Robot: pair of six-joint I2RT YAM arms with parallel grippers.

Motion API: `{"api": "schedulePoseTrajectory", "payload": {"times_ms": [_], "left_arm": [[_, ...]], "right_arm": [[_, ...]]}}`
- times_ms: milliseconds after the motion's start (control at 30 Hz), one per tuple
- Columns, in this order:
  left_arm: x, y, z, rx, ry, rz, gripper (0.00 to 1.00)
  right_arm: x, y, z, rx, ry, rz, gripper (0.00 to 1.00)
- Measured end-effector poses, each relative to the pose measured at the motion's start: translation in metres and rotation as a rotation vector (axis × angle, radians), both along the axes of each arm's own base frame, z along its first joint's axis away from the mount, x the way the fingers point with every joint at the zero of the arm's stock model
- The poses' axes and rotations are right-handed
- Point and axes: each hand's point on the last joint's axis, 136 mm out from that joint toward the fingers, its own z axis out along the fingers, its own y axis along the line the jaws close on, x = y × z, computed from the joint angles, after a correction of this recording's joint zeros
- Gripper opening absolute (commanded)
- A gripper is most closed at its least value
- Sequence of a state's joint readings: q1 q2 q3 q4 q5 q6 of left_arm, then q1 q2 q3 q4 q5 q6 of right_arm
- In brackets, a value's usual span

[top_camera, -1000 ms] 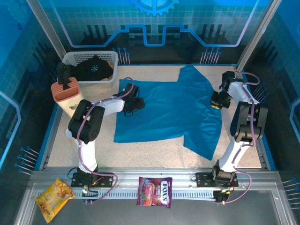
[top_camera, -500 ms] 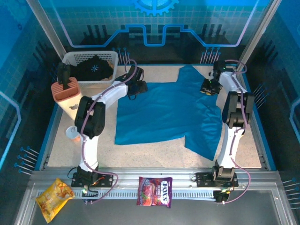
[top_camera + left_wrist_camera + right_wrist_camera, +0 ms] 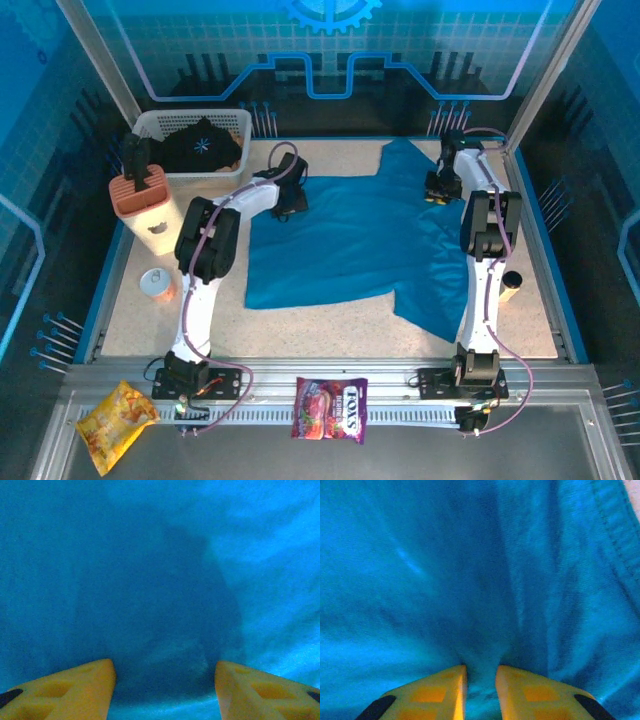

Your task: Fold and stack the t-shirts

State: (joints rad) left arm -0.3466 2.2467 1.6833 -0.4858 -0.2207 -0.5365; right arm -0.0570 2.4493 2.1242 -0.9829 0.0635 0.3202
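A robot lab cell, shown by its aluminium frame (image 3: pixel 553 70), blue gear-printed back panel (image 3: pixel 330 45) and speckled table (image 3: pixel 130 320).

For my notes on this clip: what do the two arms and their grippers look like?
Both the left arm and the right arm have white links and black joints. A pale purple cable loops along each. The left gripper and the right gripper carry yellow-orange, wedge-shaped fingers with shallow moulded recesses and black patches at their outer edges.
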Motion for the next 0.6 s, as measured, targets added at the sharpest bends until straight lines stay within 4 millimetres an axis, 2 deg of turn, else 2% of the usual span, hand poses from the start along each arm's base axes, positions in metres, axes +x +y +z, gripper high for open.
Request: {"api": "schedulePoseTrajectory", "payload": {"times_ms": [167, 467, 600], "left_arm": [[-0.014, -0.007, 0.000, -0.010, -0.009, -0.008, 0.56], [-0.059, -0.055, 0.001, -0.083, -0.022, -0.062, 0.55], [-0.071, -0.059, 0.004, -0.110, -0.004, -0.065, 0.55]], "right_arm": [[-0.017, -0.009, 0.000, -0.041, 0.030, -0.005, 0.25], [-0.027, -0.029, 0.001, -0.051, 0.044, -0.037, 0.25], [-0.033, -0.031, 0.002, -0.060, 0.056, -0.041, 0.24]]}}
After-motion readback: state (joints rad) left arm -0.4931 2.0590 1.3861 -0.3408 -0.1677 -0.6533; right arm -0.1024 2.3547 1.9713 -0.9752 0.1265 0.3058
